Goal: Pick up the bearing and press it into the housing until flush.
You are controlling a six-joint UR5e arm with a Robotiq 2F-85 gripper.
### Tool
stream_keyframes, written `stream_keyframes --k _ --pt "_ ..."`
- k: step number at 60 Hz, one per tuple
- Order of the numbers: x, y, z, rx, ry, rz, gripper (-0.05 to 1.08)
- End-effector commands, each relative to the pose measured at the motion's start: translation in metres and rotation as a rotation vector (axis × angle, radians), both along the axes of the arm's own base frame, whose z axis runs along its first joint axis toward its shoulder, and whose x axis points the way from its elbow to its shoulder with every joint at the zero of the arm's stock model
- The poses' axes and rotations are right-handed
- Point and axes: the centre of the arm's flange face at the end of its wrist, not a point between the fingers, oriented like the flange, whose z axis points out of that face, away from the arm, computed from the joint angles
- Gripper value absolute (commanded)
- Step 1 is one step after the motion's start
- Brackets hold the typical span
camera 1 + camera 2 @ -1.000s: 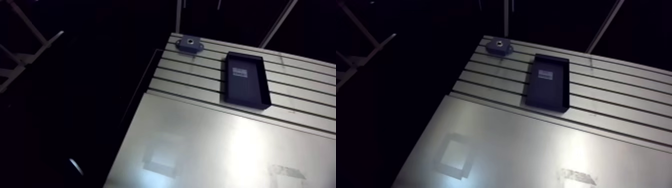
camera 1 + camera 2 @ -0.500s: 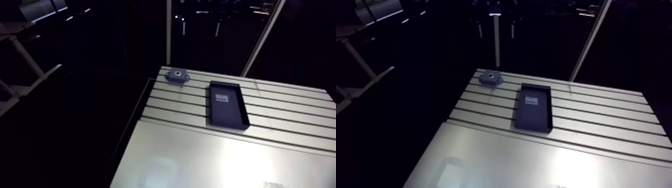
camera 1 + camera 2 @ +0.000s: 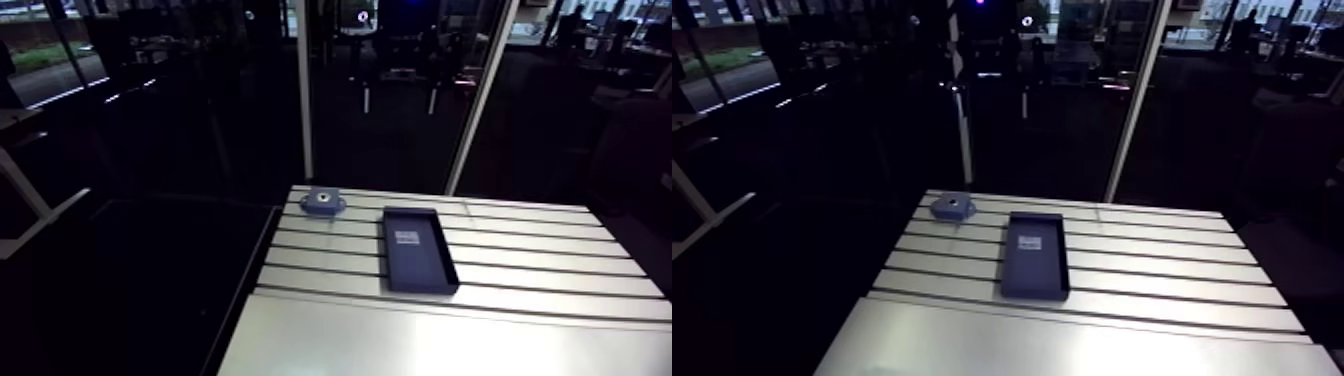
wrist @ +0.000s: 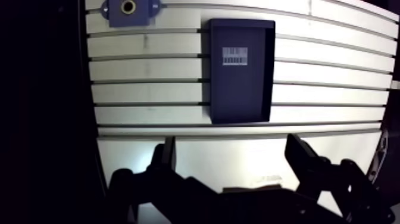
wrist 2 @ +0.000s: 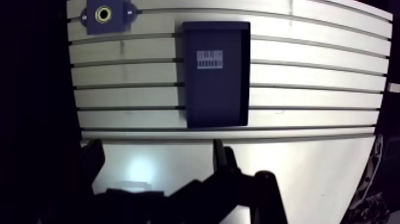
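The housing [image 4: 127, 9] is a small blue block with side lugs at the far left corner of the slotted table [image 3: 560, 240]. A yellowish ring lines its round bore. I see no loose bearing in any view. My gripper [image 4: 232, 152] hangs well above the table over the smooth plate [image 3: 450, 340], on the near side of the black tray [image 4: 241, 68]. Its two dark fingers [image 4: 163, 156] stand wide apart with nothing between them. In the arm view the housing [image 3: 322, 201] lies left of the tray, and the gripper does not show.
The shallow black tray [image 3: 418, 250] lies across the slots mid-table and holds only a barcode label [image 4: 237, 56]. The table's left edge [image 3: 262, 270] drops into darkness. Bare slotted surface runs to the right of the tray.
The whole arm view has tilted up and drawn back, so the camera moved. The housing and tray keep their places on the table.
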Motion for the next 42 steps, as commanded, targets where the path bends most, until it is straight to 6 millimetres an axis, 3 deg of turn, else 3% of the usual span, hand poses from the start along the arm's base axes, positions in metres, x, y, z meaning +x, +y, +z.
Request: stream_keyframes --k 1,15,32,42 --pt "0.014 0.051 0.020 -0.004 0.022 -0.061 0.01" --pt "0.003 0.062 0.011 -0.016 0.005 -0.080 0.01" --pt "-0.018 0.058 0.011 -0.046 -0.008 -0.079 0.01" --pt "-0.020 0.058 0.009 -0.046 -0.011 -0.079 0.01"
